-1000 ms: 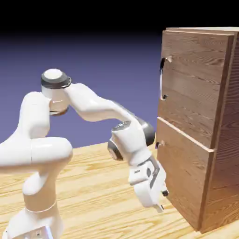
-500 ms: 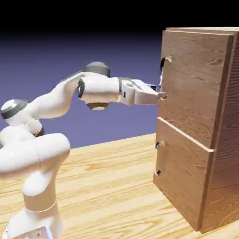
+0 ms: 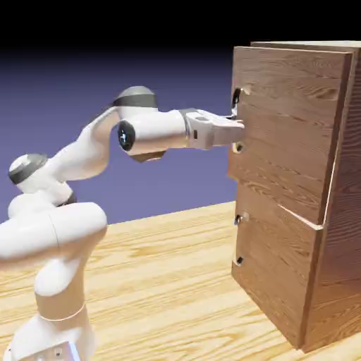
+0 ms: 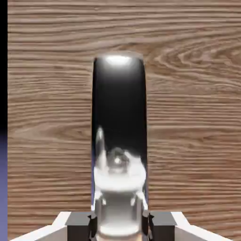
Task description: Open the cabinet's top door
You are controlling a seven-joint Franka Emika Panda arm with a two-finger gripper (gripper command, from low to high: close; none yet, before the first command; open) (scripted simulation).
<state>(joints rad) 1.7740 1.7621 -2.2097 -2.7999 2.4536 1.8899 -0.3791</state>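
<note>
The brown wood-grain cabinet [image 3: 340, 211] stands at the exterior view's right. Its top door [image 3: 289, 127] is swung out slightly at its handle edge. The thin vertical bar handle [image 3: 236, 99] runs down that edge. My gripper [image 3: 240, 127] reaches level from the left and is shut on the handle. In the hand view the shiny dark handle [image 4: 118, 113] fills the middle, in front of the door's wood [image 4: 188, 94]. It passes between my grey fingertips [image 4: 79, 221] at the bottom edge, where my gripper [image 4: 119, 227] holds it.
The shorter lower door [image 3: 275, 275] sits shut beneath the top door, with its own small handle mounts [image 3: 238, 220] at its left edge. The cabinet rests on a light wooden table [image 3: 162, 282]. My arm's base is at the lower left.
The arm swung up from beside the lower door to the top door's handle. My gripper closed on the handle, and the door's handle edge has moved out to the left.
</note>
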